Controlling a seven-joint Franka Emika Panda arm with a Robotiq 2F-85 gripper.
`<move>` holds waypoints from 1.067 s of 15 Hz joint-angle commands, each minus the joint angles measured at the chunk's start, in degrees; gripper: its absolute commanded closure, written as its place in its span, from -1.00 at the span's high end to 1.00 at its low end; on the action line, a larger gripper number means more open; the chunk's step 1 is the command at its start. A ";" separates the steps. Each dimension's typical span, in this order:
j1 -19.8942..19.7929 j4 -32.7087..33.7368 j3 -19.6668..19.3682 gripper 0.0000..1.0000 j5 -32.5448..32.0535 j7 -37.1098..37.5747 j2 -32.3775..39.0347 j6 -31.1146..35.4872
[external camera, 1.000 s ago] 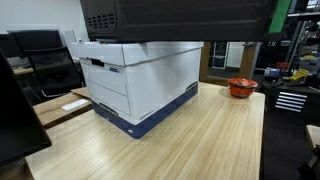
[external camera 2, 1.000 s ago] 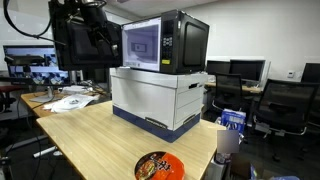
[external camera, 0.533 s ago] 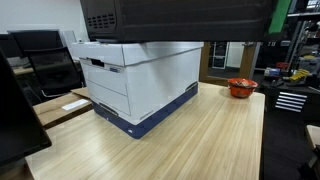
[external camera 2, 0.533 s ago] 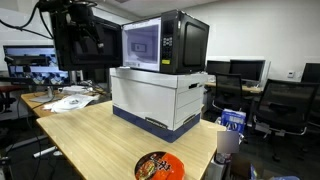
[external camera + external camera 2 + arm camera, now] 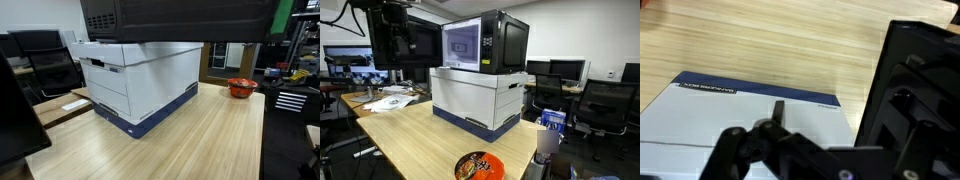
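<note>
— While the claw (image 5: 404, 40) is hanging up there, which way is the microwave (image 5: 485, 42) lying from it?

— It is lying off to one side, at about the same height. In an exterior view the claw is hovering in front of the microwave's door, which is swung open. It is apart from the door, touching nothing. In the wrist view the microwave (image 5: 920, 90) is filling the right edge.

— What is the microwave sitting on?

— It is resting on top of the white box (image 5: 480, 100), which is standing on the bench (image 5: 410, 135). The wrist view is looking down onto the box (image 5: 740, 120), with bare bench (image 5: 770, 40) showing beyond it.

— How is its long axis running?

— It is running level, across the microwave's front and in line with the box's longer side. So I am judging that the claw is sitting off one end of that axis, not square to the middle of the front.

— And the claw itself?

— Its jaws are standing wide apart and holding nothing.
</note>
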 commanded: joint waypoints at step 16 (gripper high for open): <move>4.07 -3.80 0.44 1.00 7.20 -3.98 -6.58 -4.74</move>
